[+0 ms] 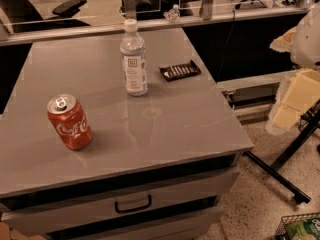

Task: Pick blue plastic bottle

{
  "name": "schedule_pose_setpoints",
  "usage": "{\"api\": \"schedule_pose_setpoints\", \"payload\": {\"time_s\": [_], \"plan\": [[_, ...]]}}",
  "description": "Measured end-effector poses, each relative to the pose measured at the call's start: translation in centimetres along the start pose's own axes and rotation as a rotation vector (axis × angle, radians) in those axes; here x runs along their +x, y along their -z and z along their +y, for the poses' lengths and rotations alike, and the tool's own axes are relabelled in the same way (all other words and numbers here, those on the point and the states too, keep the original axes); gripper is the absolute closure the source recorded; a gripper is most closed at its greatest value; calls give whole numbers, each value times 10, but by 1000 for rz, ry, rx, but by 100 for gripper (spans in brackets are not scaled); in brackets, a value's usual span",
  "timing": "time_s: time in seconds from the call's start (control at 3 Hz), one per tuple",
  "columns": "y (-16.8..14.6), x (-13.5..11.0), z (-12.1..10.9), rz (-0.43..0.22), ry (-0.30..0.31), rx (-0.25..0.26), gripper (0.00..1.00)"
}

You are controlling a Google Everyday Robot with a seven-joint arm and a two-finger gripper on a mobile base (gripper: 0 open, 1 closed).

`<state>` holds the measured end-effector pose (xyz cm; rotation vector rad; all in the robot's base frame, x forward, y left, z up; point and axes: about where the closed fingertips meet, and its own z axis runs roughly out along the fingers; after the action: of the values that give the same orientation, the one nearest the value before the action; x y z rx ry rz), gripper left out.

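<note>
The blue plastic bottle (134, 59) stands upright at the back middle of the grey table (190, 124). It is clear and bluish, with a white cap and a white label bearing a small dark square logo. A red Coca-Cola can (69, 122) stands upright at the front left. My gripper (292, 101) is the pale cream shape at the right edge of the view, off the table's right side and higher than the tabletop. It is far from the bottle and holds nothing that I can see.
A dark snack bar (180, 70) lies right of the bottle. A tiny clear bottle (173, 14) sits on the ledge behind the table. Drawers with a handle (133, 204) are below the tabletop. Black stand legs (280, 174) cross the floor at the right. A basket (300, 229) sits at the bottom right.
</note>
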<state>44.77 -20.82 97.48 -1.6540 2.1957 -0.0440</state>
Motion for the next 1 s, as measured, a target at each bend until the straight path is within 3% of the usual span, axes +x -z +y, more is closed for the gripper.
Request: {"api": "schedule_pose_setpoints", "payload": {"time_s": [0.33, 1.0], "plan": [[-16, -15, -6, -133, -30, 14, 0], [-52, -73, -39, -545, -103, 54, 0]]}}
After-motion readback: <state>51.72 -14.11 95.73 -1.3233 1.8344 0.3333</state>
